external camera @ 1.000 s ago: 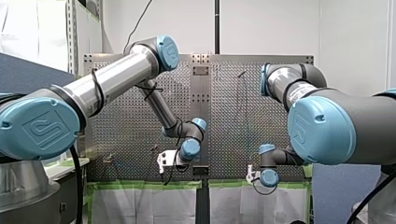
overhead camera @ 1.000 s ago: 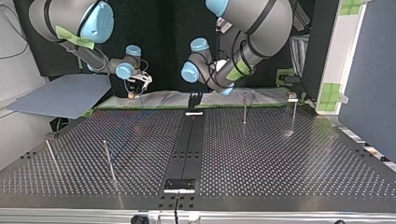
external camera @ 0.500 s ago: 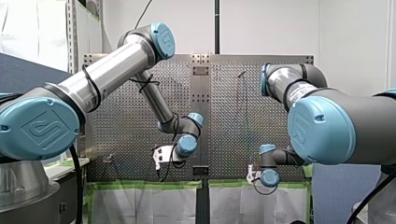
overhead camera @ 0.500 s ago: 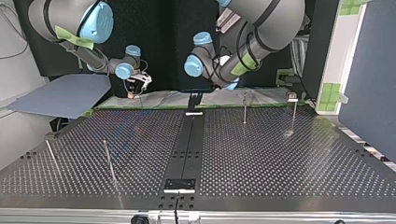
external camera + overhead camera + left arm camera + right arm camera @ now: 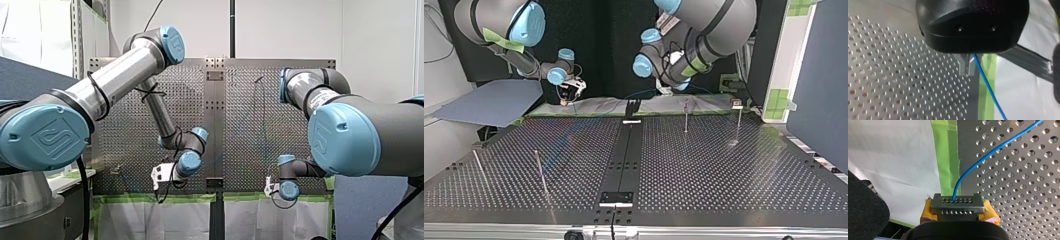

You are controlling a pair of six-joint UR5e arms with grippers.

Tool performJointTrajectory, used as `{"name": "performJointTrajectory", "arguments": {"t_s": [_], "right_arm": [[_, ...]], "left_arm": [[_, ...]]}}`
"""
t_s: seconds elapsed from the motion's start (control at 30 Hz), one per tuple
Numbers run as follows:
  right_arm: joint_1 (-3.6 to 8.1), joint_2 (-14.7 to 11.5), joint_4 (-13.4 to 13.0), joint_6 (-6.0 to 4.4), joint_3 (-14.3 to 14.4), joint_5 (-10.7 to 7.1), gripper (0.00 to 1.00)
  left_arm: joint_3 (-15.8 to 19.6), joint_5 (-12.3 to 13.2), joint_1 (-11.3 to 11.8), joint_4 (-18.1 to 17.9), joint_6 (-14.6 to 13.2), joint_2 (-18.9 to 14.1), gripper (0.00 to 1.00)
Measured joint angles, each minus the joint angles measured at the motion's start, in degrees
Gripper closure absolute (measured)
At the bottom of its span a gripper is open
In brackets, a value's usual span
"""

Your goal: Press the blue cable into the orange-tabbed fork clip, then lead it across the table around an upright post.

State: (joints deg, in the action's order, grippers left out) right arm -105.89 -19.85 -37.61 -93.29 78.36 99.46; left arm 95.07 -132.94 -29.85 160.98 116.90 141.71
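Since a second ago my left arm has swung toward the front view's left, carrying my left gripper along the edge of the table. My right arm has not budged. My right gripper is closed, and its yellow-padded fingers pinch the blue cable, which rises from them and curves away over the perforated surface. In the left wrist view the cable comes out right beside my left gripper's narrow metal fingers, which stand together. It looks pinched there, though the gripper's own body hides the contact.

I judge the cable light, thin and limp, with a smooth sheath that could slide through a loose grip. It will sag unless I keep it taut. I'd hold it close on either side of the stretch to be pressed in, then feed it out toward a post.
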Motion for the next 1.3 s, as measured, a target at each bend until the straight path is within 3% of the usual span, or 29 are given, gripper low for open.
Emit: {"name": "performJointTrajectory", "arguments": {"t_s": [0.23, 0.5, 0.93, 1.3], "right_arm": [[0.22, 0.0, 0.0, -0.06, 0.0, -0.18, 1.0], [0.25, 0.0, 0.0, -0.06, 0.0, -0.22, 1.0], [0.24, 0.0, -0.1, 0.06, 0.0, -0.23, 1.0], [0.2, 0.0, -0.1, 0.11, 0.0, -0.27, 1.0]], "left_arm": [[3.3, -2.5, 2.1, -0.1, -0.6, 0.0, 1.0], [5.7, -2.8, 5.9, -0.2, -2.5, -0.1, 1.0], [5.8, 0.8, 11.9, -2.1, -6.8, -0.9, 1.0], [5.8, 1.8, 13.8, -1.9, -8.1, -3.5, 1.0]]}}
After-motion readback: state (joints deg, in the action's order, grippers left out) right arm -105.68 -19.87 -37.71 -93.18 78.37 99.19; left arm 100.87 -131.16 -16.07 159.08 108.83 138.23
